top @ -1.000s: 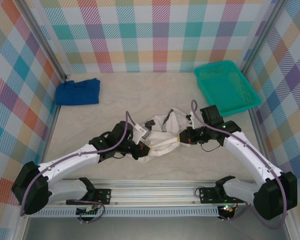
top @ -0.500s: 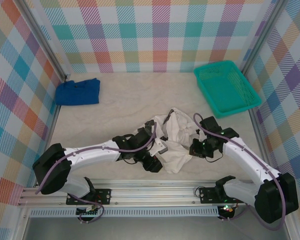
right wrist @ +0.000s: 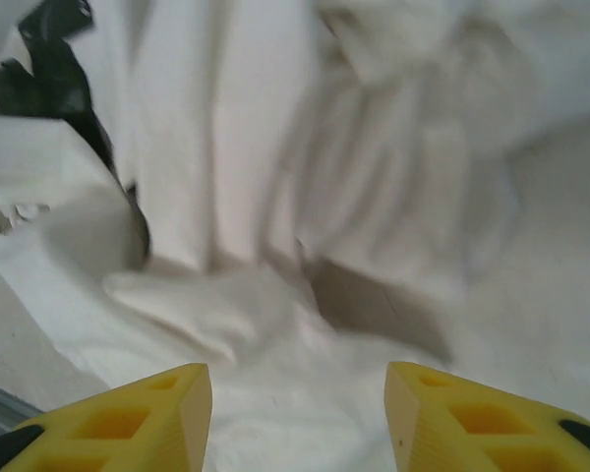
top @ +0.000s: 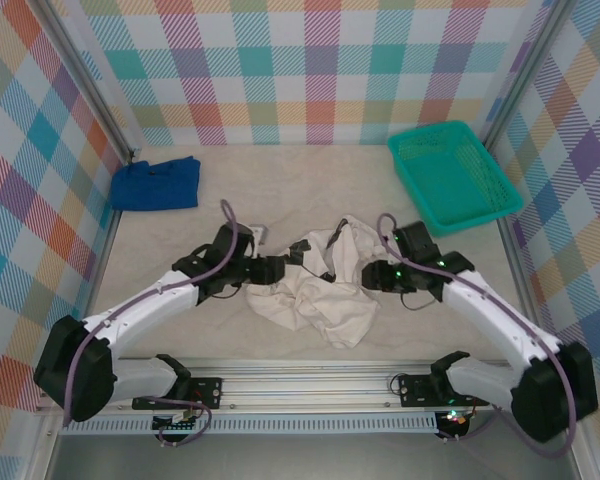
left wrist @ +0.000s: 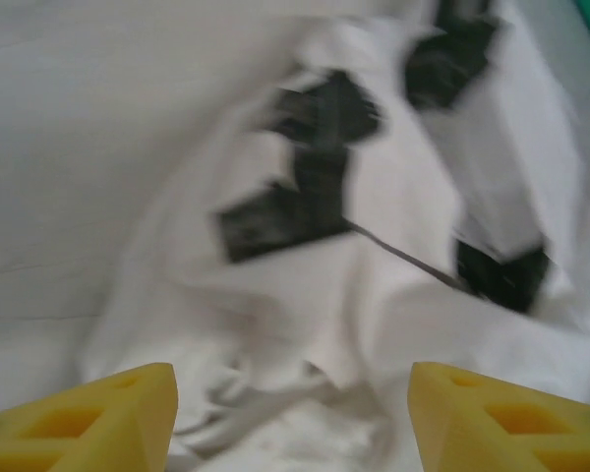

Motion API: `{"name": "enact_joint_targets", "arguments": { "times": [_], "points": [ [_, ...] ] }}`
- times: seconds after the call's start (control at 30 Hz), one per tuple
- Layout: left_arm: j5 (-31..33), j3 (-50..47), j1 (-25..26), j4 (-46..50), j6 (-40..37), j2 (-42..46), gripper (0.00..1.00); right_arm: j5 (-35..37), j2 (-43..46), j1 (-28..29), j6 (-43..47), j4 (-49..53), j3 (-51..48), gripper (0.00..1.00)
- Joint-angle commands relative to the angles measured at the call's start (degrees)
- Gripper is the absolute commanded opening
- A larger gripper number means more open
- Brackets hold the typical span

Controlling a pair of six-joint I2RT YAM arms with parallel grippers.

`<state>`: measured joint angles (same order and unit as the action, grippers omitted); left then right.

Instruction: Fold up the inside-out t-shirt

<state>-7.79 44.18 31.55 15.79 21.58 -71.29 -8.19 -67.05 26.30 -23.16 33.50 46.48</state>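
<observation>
The inside-out t-shirt [top: 320, 295] lies in a crumpled white heap at the middle of the table. My left gripper [top: 277, 268] stands at its left edge and my right gripper [top: 364, 276] at its right edge, facing each other across the cloth. In the left wrist view the yellow fingertips [left wrist: 98, 423] are wide apart over the rumpled t-shirt [left wrist: 374, 315], with nothing between them. The right wrist view has its gripper [right wrist: 295, 423] open too, just above folds of the t-shirt [right wrist: 393, 187]. Blurred dark patches [left wrist: 305, 187] show on the cloth.
A blue cloth [top: 157, 183] lies at the far left of the table. A green basket [top: 453, 175] stands at the far right. Checked walls close in the table on three sides, and a metal rail [top: 310, 385] runs along the near edge.
Both grippers have gone from shut to open and let go of the t-shirt, which has settled into a heap. The left arm has drawn back to the left, the right gripper slightly outward.
</observation>
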Motion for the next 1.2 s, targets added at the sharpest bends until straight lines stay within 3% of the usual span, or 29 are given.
{"name": "enact_joint_targets", "arguments": {
  "times": [0.0,0.17,0.33,0.4,0.5,0.57,0.6,0.67,0.93,1.07,1.17],
  "points": [
    [-2.17,0.19,-5.24,-4.85,6.87,-4.38,0.65,0.87,-8.50,0.50,5.52,-10.25,6.54,0.54],
    [-3.50,9.77,-5.75,-2.78,1.32,-17.06,0.68,2.28,-21.89,0.47,8.03,-12.70,14.46,0.64],
    [-12.05,17.51,-5.71,-2.35,-0.90,-28.85,0.65,-2.98,-34.28,0.50,5.45,-14.67,20.36,0.65],
    [-14.97,18.53,-5.63,-2.68,-0.58,-31.45,0.58,-0.35,-35.98,0.43,6.36,-14.22,21.46,0.56],
    [-17.76,19.41,-5.67,-2.52,-1.22,-32.73,0.44,4.56,-35.02,0.18,9.38,-13.28,23.18,0.29],
    [-18.40,20.49,-5.78,-2.13,-1.86,-32.62,0.24,5.42,-33.56,-0.60,10.50,-13.39,23.93,0.17],
    [-18.01,21.12,-5.97,-2.00,-1.90,-32.05,0.12,5.51,-32.05,-1.30,11.08,-13.93,24.46,0.11],
    [-16.14,22.17,-6.52,-2.16,-1.85,-29.60,0.01,5.35,-28.78,-2.73,11.76,-15.36,25.17,0.02],
    [-5.06,24.11,-8.26,-5.15,-3.32,-8.81,0.00,3.84,-13.18,-5.93,15.61,-16.82,29.37,0.00],
    [-7.07,20.30,-8.12,-9.03,-4.13,3.19,0.00,4.93,-3.61,-6.18,16.06,-15.39,26.15,0.00],
    [-12.19,13.28,-6.40,-12.57,-4.01,11.17,0.00,6.10,4.27,-6.18,13.75,-13.55,18.52,0.01]
  ]
}}
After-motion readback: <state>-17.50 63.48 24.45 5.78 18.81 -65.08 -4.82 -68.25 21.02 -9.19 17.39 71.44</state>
